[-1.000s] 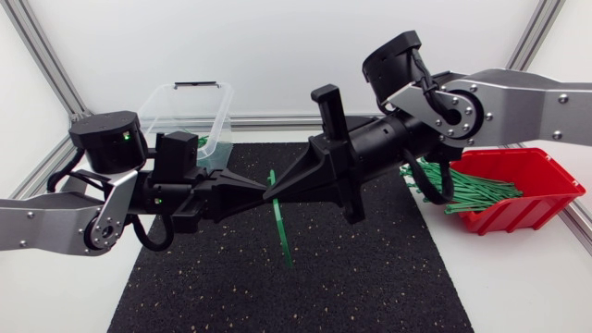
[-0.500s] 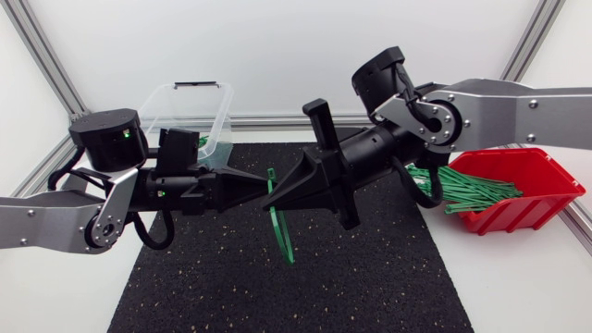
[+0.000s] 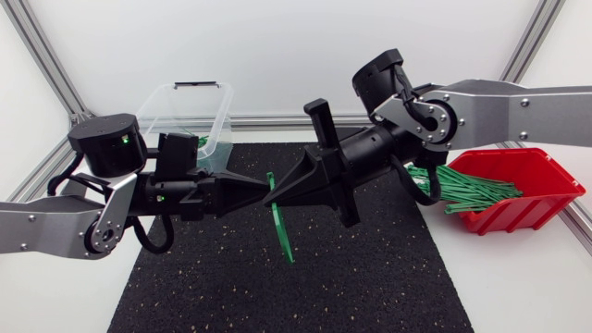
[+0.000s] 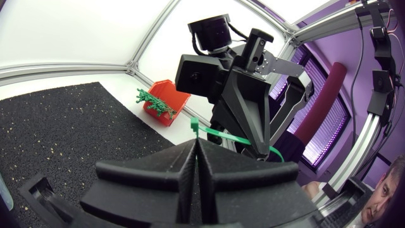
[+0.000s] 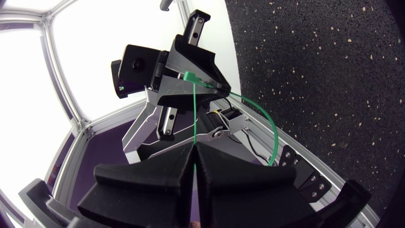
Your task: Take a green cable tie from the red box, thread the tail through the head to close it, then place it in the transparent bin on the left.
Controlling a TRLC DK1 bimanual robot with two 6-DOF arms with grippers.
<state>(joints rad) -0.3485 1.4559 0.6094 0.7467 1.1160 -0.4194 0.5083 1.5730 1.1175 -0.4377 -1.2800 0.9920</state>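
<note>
**Clamping both ends of a thin green plastic cable tie**

Held in the air over the middle of a black speckled rubber mat, the tie sits where two matte black grippers meet tip to tip. The left gripper has its wedge fingers pressed shut on the strap, with the tie's small square head poking out just past the fingertips. The right gripper, facing it, is likewise closed tight on the strap. A bowed length of strap arcs out to one side between them. The loop hangs down toward the mat, and whether it touches cannot be told. Well apart at the right stands the red plastic box, a heap of green ties spilling from its open front. The transparent plastic bin sits at the back left, behind the left arm.
</note>
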